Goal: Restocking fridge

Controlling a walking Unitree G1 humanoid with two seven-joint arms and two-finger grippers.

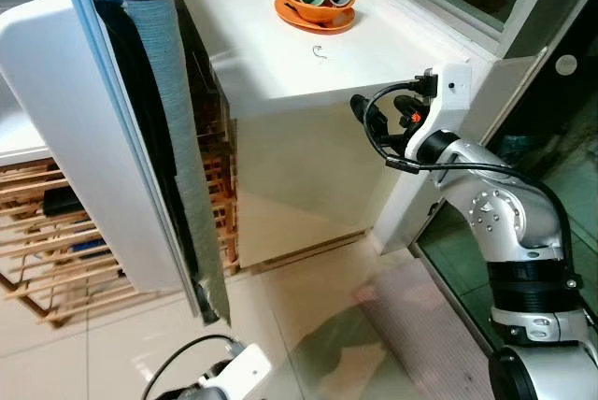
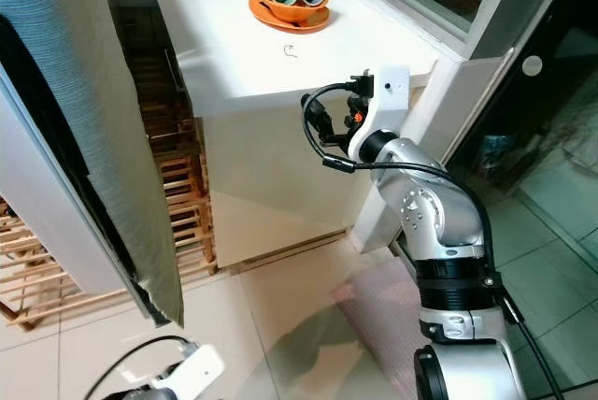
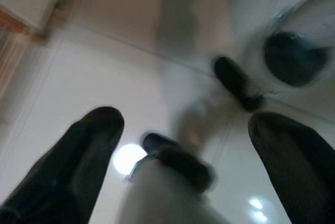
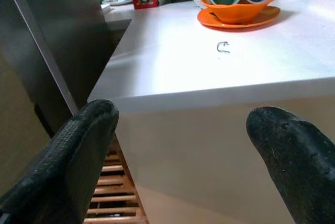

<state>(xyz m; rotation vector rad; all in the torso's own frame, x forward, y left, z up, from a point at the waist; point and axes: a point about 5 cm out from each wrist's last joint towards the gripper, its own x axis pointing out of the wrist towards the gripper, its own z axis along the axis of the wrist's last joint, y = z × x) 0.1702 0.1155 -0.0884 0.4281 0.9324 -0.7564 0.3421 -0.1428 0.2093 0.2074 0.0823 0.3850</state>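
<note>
The two head views look forward and down from above onto the white-topped bench (image 1: 308,64) and pale tiled floor (image 1: 308,307), sharing nearly the same scene. The right wrist camera sits close behind the right claw (image 4: 183,156), whose fingers stand apart, and faces the bench edge just ahead, with the orange bowl of cups (image 4: 238,9) beyond it. The left wrist camera looks past the left claw (image 3: 183,156), fingers spread, straight down at the blurred floor.
</note>
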